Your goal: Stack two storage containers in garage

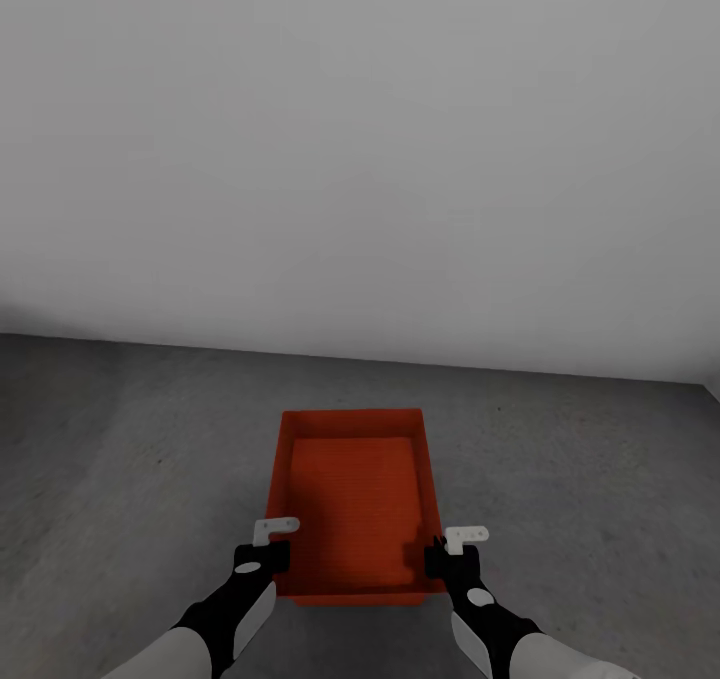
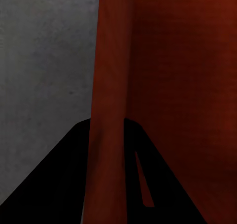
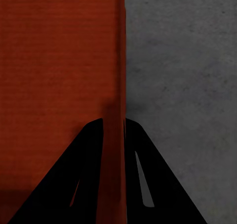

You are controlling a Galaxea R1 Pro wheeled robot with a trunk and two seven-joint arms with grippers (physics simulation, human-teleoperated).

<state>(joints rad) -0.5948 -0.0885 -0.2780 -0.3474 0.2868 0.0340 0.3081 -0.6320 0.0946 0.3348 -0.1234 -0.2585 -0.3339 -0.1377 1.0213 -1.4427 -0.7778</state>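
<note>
Holding orange-red rectangular lidless storage container (image 1: 355,499) over dark grey concrete floor (image 1: 130,449) | left gripper (image 1: 265,551) and right gripper (image 1: 447,557) each clamp a side wall | risk: uneven release tilts it.

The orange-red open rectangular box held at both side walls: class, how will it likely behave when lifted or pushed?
The orange-red open rectangular box looks stiff: its thin walls stay straight where the left hand and right hand pinch them. Empty, so probably light. Flat-bottomed and low, it should slide on the dark grey concrete floor, not tip.
</note>
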